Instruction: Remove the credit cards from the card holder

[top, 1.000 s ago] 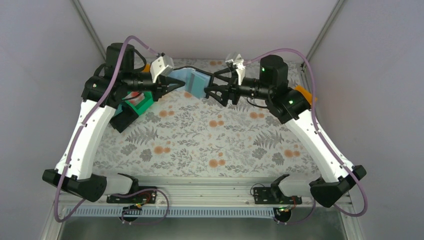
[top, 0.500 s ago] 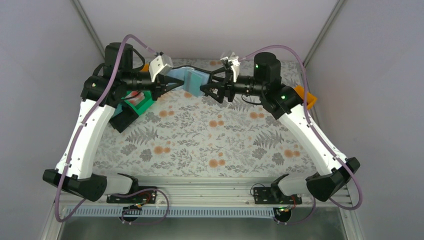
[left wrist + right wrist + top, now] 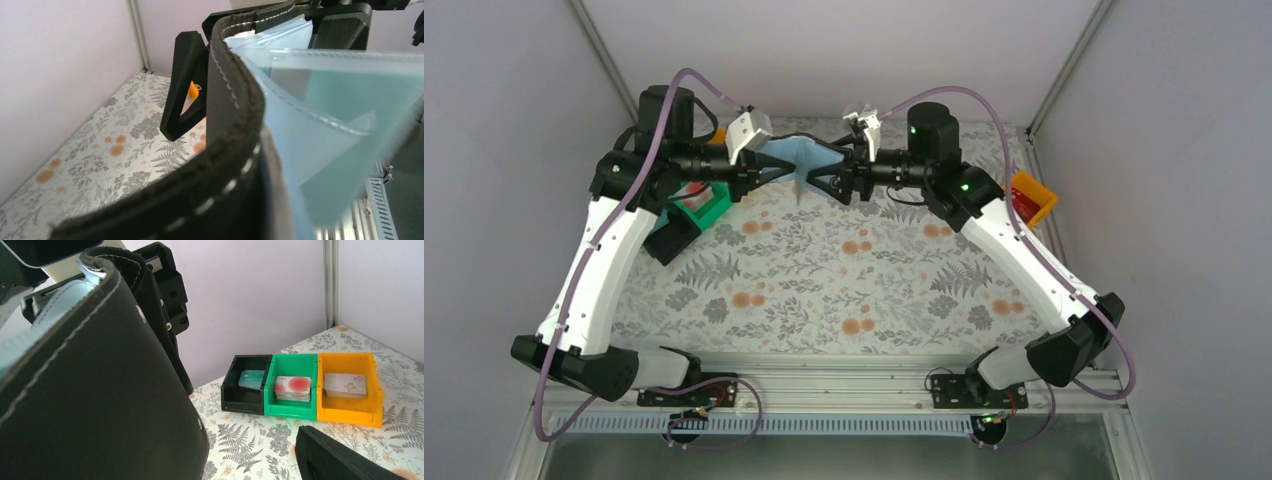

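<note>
My left fingers [image 3: 766, 172] are pinched tight on the left flap of the card holder [image 3: 799, 160], which hangs in the air above the far middle of the tabletop [image 3: 824, 290], spread open like a shallow V. My right fingers [image 3: 834, 185] stand wide apart at its right flap. From my right wrist, one black finger sits low and clear of the leather with flowered cloth showing between, so I have no clamp on that side.

The holder's outside is grainy black leather with pale stitching along a thick rolled edge [image 3: 235, 150]. Inside it, soft frosted blue-grey pockets fan outward, and a darker teal credit card [image 3: 345, 100] seems to show through one of them, though it is blurred.

Past the black flap, on my left arm's side, three glossy open-fronted plastic bins stand touching in a row against the wall. The black bin [image 3: 244, 401] holds a teal card [image 3: 251, 379], the green bin [image 3: 292, 409] a stack of cards with red discs [image 3: 292, 386], and the orange bin [image 3: 350, 416] a pale stack [image 3: 345, 384]
</note>
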### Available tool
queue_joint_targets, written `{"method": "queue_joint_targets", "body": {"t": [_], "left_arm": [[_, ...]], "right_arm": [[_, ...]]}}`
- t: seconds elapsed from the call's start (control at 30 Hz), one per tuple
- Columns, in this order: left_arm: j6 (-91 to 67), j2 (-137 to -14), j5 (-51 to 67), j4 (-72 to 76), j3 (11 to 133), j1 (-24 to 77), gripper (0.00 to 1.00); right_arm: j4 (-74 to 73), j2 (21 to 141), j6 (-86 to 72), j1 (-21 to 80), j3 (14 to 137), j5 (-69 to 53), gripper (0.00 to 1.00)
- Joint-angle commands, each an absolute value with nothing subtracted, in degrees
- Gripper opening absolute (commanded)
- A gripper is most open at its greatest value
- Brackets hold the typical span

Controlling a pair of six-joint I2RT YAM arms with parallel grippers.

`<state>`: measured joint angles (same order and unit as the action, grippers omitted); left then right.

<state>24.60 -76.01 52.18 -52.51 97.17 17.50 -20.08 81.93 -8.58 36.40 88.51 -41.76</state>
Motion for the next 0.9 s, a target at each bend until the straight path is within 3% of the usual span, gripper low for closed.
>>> {"method": "queue_joint_targets", "body": {"t": [0.0,0.23,0.4,0.47,0.57,0.63,0.77,0.87], "left_arm": [[24.09,-75.85,55.47,-51.42,96.49,17.54,0.02],[25.12,-75.52,57.37,-52.20,96.47,17.52,0.03],[24.36,-75.71,55.43,-51.51,96.62,17.56,0.03],[23.90,-75.96,51.86,-51.34,96.92,17.52,0.23],[23.81,-76.90,47.88,-51.79,97.54,17.55,0.42],[23.73,-77.59,47.46,-52.13,97.54,17.55,0.51],[23.61,-78.38,47.56,-52.47,96.94,17.51,0.82],[21.92,-78.31,44.71,-50.48,95.42,17.66,0.99]], "right_arm": [[-17.80,82.56,-9.64,38.09,90.72,-40.17,0.82],[-17.61,84.08,-10.59,39.19,92.07,-39.84,0.68],[-22.16,86.26,-11.25,39.71,95.66,-38.96,0.41],[-24.75,86.80,-11.84,39.81,96.47,-35.72,0.27],[-27.41,87.22,-14.08,39.83,96.25,-30.85,0.06],[-28.23,87.67,-16.09,39.87,95.92,-29.14,0.04],[-32.31,88.77,-21.66,39.90,97.45,-19.65,0.04],[-34.26,89.39,-24.92,40.30,98.39,-12.44,0.04]]}}
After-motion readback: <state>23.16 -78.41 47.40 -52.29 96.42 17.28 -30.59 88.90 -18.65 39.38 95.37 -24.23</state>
